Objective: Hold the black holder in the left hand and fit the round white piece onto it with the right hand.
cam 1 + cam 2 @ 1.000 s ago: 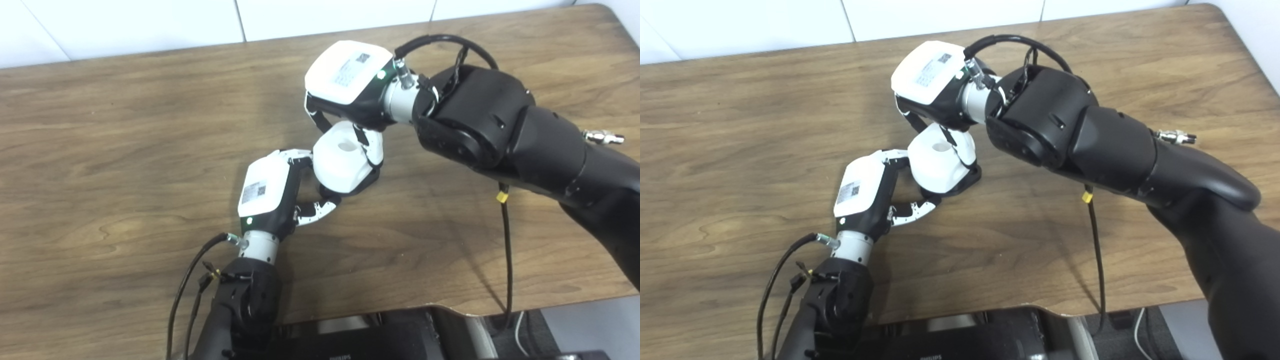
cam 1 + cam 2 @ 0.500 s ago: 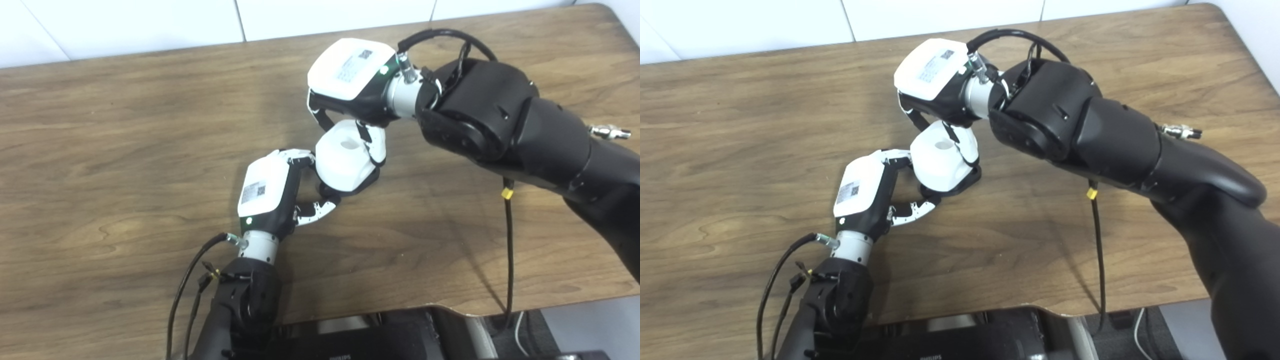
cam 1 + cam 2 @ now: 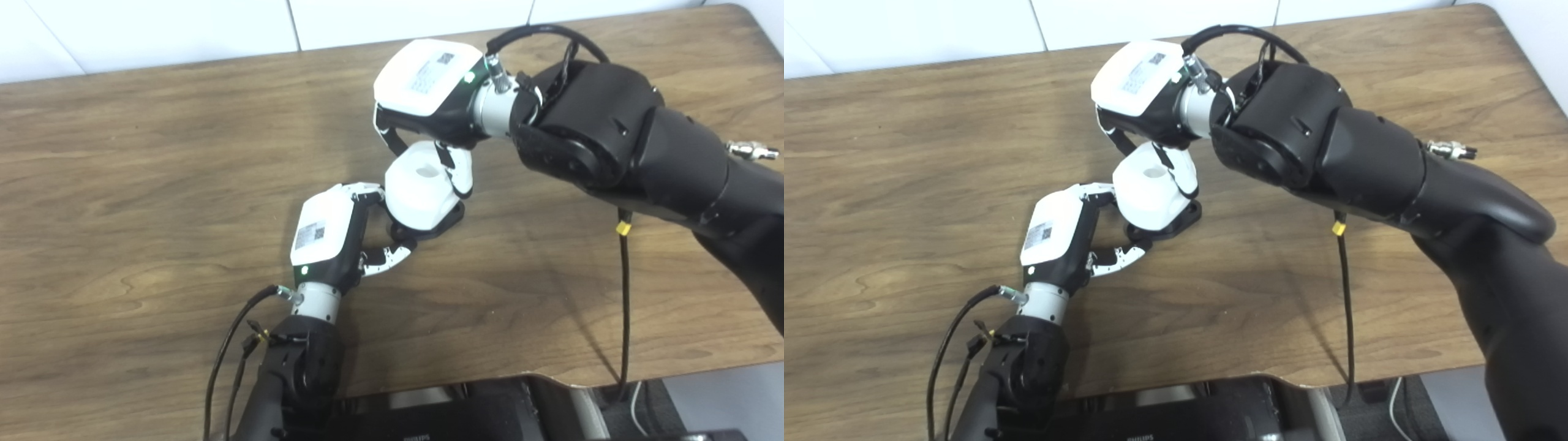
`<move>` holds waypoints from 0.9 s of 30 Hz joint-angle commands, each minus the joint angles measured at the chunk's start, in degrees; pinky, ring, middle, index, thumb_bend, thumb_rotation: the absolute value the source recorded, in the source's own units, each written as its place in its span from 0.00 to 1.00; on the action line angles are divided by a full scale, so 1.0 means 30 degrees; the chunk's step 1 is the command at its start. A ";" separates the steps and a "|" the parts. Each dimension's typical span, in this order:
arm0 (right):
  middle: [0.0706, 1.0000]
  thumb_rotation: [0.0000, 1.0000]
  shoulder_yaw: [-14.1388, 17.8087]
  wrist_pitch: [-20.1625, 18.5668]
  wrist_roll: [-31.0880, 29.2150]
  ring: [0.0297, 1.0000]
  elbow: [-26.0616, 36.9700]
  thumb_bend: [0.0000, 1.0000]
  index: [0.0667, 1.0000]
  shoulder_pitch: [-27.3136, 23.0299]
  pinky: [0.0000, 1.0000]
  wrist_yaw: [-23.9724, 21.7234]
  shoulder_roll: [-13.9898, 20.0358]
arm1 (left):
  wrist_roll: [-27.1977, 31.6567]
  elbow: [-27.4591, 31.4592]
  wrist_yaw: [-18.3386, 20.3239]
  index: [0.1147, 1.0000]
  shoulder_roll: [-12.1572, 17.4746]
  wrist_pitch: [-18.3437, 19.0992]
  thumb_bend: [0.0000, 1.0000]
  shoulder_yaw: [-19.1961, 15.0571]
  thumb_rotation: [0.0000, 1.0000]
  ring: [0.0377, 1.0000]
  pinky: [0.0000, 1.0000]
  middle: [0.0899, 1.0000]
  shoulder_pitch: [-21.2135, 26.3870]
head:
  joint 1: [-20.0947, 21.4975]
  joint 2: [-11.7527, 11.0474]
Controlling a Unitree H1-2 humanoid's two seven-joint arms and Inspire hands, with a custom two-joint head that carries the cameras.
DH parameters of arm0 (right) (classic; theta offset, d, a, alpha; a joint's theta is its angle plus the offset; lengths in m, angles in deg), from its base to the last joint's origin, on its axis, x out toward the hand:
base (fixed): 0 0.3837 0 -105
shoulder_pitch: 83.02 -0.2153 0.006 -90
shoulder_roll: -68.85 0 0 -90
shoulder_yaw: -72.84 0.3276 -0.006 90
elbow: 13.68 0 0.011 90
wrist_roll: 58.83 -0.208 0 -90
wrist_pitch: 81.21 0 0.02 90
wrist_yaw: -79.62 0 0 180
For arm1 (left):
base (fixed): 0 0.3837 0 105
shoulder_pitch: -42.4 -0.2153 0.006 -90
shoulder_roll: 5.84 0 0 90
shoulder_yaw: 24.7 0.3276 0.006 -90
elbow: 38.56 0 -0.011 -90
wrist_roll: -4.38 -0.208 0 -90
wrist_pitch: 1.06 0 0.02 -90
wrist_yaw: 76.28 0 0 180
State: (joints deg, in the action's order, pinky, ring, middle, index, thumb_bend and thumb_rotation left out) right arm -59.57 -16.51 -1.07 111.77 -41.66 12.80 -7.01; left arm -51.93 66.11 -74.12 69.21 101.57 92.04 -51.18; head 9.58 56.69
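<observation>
**Inspector A:** Left eye view, item one: the round white piece sits on top of the black holder, and the holder rests on the wooden table, near its middle. The right hand comes down from above, fingers curled around the piece on both sides.

**Inspector B:** And the left hand?

**Inspector A:** Its fingers and thumb bracket the near edge of the holder. Whether they actually pinch it, I cannot tell; the contact is hidden behind the white piece.

**Inspector B:** Is the piece seated?

**Inspector A:** It looks slightly tilted on the holder, so in my judgement not fully.

**Inspector B:** Recommendation?

**Inspector A:** Brace the holder firmly with the left hand so that it cannot slide. Level the piece, then press straight down. Release the right hand only once the lower rim meets the holder all round.
</observation>
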 commanded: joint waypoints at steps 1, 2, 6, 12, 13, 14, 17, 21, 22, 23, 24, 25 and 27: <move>0.72 0.13 0.0398 -0.0536 0.0123 0.85 0.0247 0.52 0.44 -0.0889 0.63 -0.1980 0.0229 | -0.0133 0.0458 -0.0378 0.42 -0.0108 -0.0376 0.52 -0.0035 0.06 0.80 0.87 0.72 0.0387 | 0.0004 0.0022; 0.73 0.14 0.0379 -0.0536 0.0134 0.86 0.0235 0.52 0.44 -0.0889 0.63 -0.1980 0.0232 | -0.0113 0.0453 -0.0412 0.42 -0.0098 -0.0416 0.52 -0.0037 0.06 0.80 0.87 0.72 0.0383 | 0.0004 0.0022; 0.74 0.14 0.0410 -0.0536 0.0167 0.87 0.0227 0.52 0.44 -0.0783 0.65 -0.1980 0.0215 | -0.0071 0.0466 -0.0403 0.42 -0.0088 -0.0428 0.52 -0.0049 0.06 0.80 0.87 0.72 0.0364 | 0.0004 0.0022; 0.74 0.14 0.0242 -0.0536 0.0360 0.86 0.0111 0.52 0.44 -0.0641 0.63 -0.1980 0.0211 | -0.0148 0.0527 -0.0379 0.42 -0.0054 -0.0431 0.52 -0.0008 0.06 0.80 0.88 0.72 0.0362 | 0.0034 0.0065; 0.74 0.14 0.0203 -0.0536 0.0410 0.86 0.0075 0.52 0.44 -0.0620 0.63 -0.1980 0.0209 | -0.0148 0.0542 -0.0371 0.42 -0.0056 -0.0422 0.52 -0.0010 0.06 0.80 0.88 0.72 0.0363 | 0.0034 0.0065; 0.74 0.14 0.0176 -0.0536 0.0440 0.86 0.0054 0.52 0.44 -0.0611 0.62 -0.1980 0.0211 | -0.0149 0.0552 -0.0367 0.42 -0.0057 -0.0419 0.52 -0.0011 0.06 0.80 0.88 0.72 0.0364 | 0.0034 0.0065; 0.74 0.14 0.0228 -0.0537 0.0423 0.86 -0.0022 0.52 0.44 -0.0510 0.62 -0.1980 0.0201 | -0.0141 0.0560 -0.0437 0.42 -0.0082 -0.0440 0.52 -0.0022 0.06 0.80 0.87 0.72 0.0356 | 0.0032 0.0096; 0.72 0.14 0.0327 -0.0535 0.0510 0.84 -0.0038 0.52 0.45 -0.0388 0.61 -0.1980 0.0162 | -0.0150 0.0629 -0.0303 0.42 -0.0134 -0.0286 0.52 -0.0057 0.06 0.80 0.88 0.72 0.0356 | 0.0032 0.0096; 0.72 0.14 0.0345 -0.0535 0.0523 0.83 -0.0053 0.52 0.45 -0.0357 0.61 -0.1980 0.0163 | -0.0186 0.0651 -0.0262 0.42 -0.0128 -0.0256 0.52 -0.0051 0.06 0.80 0.88 0.72 0.0360 | 0.0032 0.0096; 0.71 0.14 0.0370 -0.0535 0.0533 0.83 -0.0076 0.52 0.45 -0.0320 0.61 -0.1980 0.0163 | -0.0193 0.0654 -0.0274 0.42 -0.0122 -0.0269 0.52 -0.0049 0.06 0.80 0.88 0.72 0.0364 | 0.0032 0.0096; 0.71 0.14 0.0376 -0.0535 0.0538 0.83 -0.0099 0.52 0.45 -0.0298 0.61 -0.1980 0.0165 | -0.0192 0.0651 -0.0285 0.42 -0.0111 -0.0285 0.52 -0.0051 0.06 0.80 0.87 0.72 0.0369 | 0.0040 0.0088; 0.71 0.14 0.0392 -0.0535 0.0557 0.83 -0.0112 0.52 0.44 -0.0272 0.61 -0.1980 0.0158 | -0.0190 0.0653 -0.0282 0.42 -0.0107 -0.0289 0.52 -0.0053 0.06 0.80 0.87 0.72 0.0372 | 0.0040 0.0088; 0.71 0.14 0.0405 -0.0541 0.0575 0.83 -0.0107 0.52 0.44 -0.0246 0.61 -0.1981 0.0162 | -0.0195 0.0654 -0.0270 0.42 -0.0106 -0.0281 0.52 -0.0055 0.06 0.80 0.87 0.72 0.0380 | 0.0040 0.0088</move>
State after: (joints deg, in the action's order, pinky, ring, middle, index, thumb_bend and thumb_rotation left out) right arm -59.79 -16.51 -0.57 111.33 -40.21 12.80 -7.03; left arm -51.84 66.11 -74.12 69.27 101.57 91.95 -51.18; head 9.67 56.95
